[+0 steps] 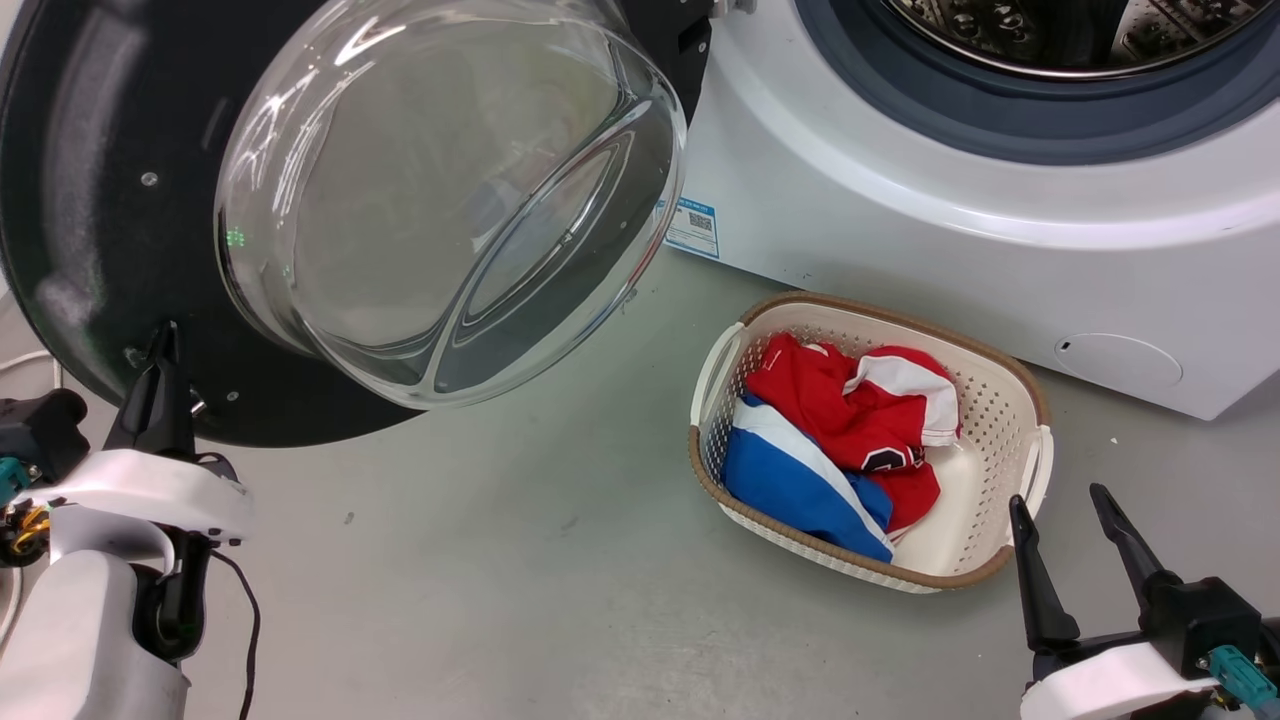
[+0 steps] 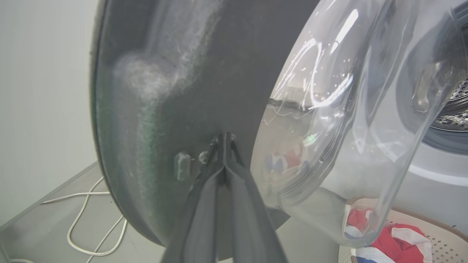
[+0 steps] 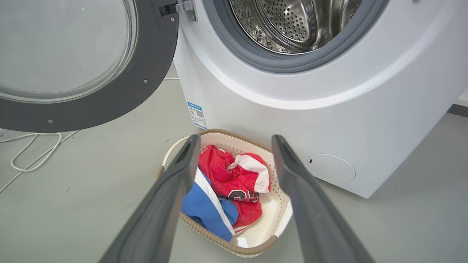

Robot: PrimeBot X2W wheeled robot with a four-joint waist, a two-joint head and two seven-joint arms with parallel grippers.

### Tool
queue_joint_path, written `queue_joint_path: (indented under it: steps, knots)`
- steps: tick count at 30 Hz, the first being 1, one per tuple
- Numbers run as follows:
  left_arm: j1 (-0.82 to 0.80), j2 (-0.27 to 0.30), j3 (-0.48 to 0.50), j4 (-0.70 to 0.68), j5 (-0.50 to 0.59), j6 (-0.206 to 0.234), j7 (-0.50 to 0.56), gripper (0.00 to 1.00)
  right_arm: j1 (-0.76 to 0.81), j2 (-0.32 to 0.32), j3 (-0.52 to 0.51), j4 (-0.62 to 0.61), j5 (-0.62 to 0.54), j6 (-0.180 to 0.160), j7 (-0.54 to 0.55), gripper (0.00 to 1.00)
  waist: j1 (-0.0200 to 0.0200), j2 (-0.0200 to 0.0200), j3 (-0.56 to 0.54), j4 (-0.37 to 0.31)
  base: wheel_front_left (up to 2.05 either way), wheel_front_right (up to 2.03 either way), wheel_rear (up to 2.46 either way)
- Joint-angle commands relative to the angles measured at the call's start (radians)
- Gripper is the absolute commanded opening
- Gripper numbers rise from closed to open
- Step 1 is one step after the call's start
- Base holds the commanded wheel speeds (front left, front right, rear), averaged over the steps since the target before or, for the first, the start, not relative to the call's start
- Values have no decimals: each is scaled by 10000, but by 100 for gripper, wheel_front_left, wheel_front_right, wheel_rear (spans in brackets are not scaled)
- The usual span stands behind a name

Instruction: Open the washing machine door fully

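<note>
The washing machine door (image 1: 90,200) is a glossy black disc, swung out to the left of the white washer (image 1: 900,230). Its clear glass bowl (image 1: 450,190) bulges toward me. In the right wrist view the door (image 3: 153,65) hangs from a metal hinge (image 3: 182,7) beside the steel drum opening (image 3: 292,25). My left gripper (image 1: 165,335) is shut, and its tips touch the door's black inner face near the lower rim. The left wrist view shows those fingertips (image 2: 223,140) pressed together against the door (image 2: 153,91). My right gripper (image 1: 1060,500) stands open at the lower right, holding nothing, over the floor by the basket.
A cream laundry basket (image 1: 1000,380) with red, white and blue clothes (image 1: 850,420) sits on the grey floor in front of the washer, between my right gripper's fingers (image 3: 175,190) in its wrist view. A white cable (image 2: 84,219) lies on the floor under the door.
</note>
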Motion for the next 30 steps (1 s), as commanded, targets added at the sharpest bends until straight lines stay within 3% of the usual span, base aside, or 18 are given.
queue_joint_path:
  steps: [1, 14, 21, 30]
  knots:
    - [-181, 47, 47, 94, 25, -22, -26, 0, -118, -43, 1, -6, -33, -7, -21, 100, -1, -1, -1, -14, 0, 0, 0]
    - [108, -240, -179, 109, 382, -81, -88, 0, 28, 200, 63, 148, 136, -7, -23, 100, -1, -1, -708, -29, 0, 0, 0]
    - [823, -446, -666, -706, 957, -13, -72, 0, 203, 361, 116, 144, 341, -7, -23, 100, -1, -1, -1549, -190, 0, 0, 0]
    - [2161, -1032, -1455, -1992, 1440, 135, -74, 0, 352, 422, 133, -34, 597, -7, -23, 100, -1, -1, -2396, -873, 0, 0, 0]
